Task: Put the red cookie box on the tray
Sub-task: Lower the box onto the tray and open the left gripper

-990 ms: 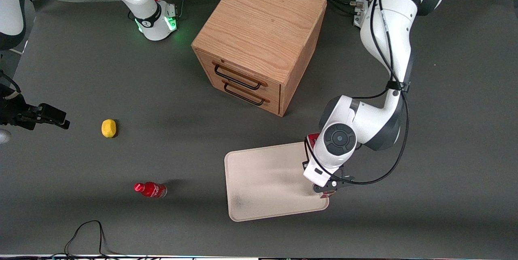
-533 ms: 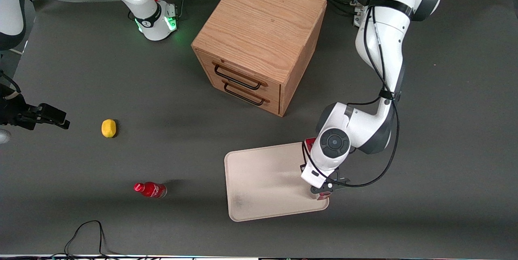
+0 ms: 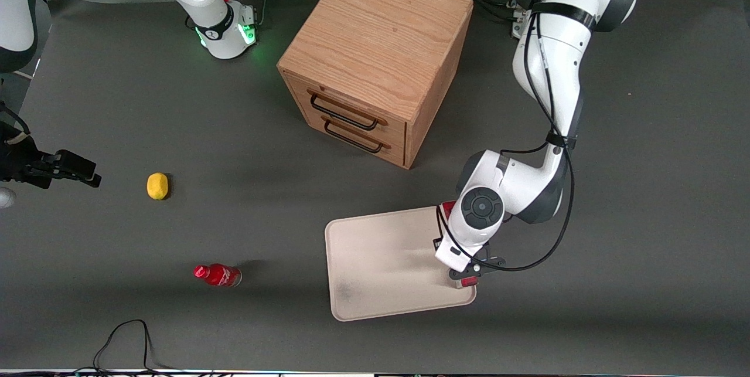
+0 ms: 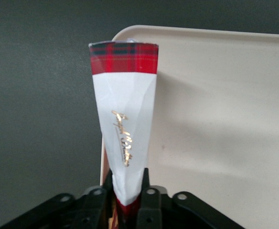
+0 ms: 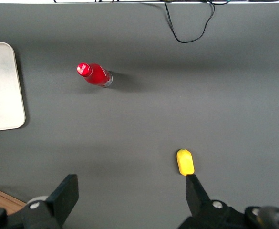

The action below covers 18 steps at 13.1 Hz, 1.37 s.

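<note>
Even overhead light, soft shadows under gripper (image 3: 467, 276), green glow at parked arm base; sharp.

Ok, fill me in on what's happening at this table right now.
The left arm's gripper is opening on the red cookie box over the edge of the cream tray that lies toward the working arm's end of the table. The box is being released. Toward the parked arm's end a small red bottle and a lemon lie on the table, and a wooden drawer cabinet stands farther from the front camera.
</note>
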Each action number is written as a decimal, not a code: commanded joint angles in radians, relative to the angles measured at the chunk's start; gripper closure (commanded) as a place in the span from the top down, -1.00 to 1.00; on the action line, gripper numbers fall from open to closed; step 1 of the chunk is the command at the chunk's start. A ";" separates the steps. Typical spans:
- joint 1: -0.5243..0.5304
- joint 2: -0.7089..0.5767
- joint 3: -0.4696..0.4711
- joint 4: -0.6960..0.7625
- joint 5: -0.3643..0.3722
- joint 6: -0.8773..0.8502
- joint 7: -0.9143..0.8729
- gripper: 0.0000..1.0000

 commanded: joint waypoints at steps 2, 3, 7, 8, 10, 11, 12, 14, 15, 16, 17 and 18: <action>-0.009 -0.016 0.008 -0.009 0.015 0.009 -0.024 1.00; -0.008 -0.019 0.006 -0.009 0.015 0.008 -0.024 1.00; -0.003 -0.075 0.008 0.005 0.004 -0.055 -0.024 1.00; 0.003 -0.092 0.011 0.011 0.004 -0.098 -0.024 1.00; 0.003 -0.147 0.011 0.033 0.004 -0.196 -0.024 1.00; 0.004 -0.201 0.011 0.033 0.003 -0.242 -0.024 1.00; 0.004 -0.250 0.011 0.030 0.003 -0.291 -0.022 1.00; 0.003 -0.342 0.009 0.028 0.003 -0.386 -0.022 1.00; 0.001 -0.383 0.009 0.025 0.004 -0.420 -0.022 1.00; 0.003 -0.420 0.009 0.023 0.003 -0.449 -0.021 1.00; 0.003 -0.451 0.009 0.023 0.003 -0.474 -0.021 1.00; 0.003 -0.473 0.009 0.023 0.003 -0.488 -0.021 1.00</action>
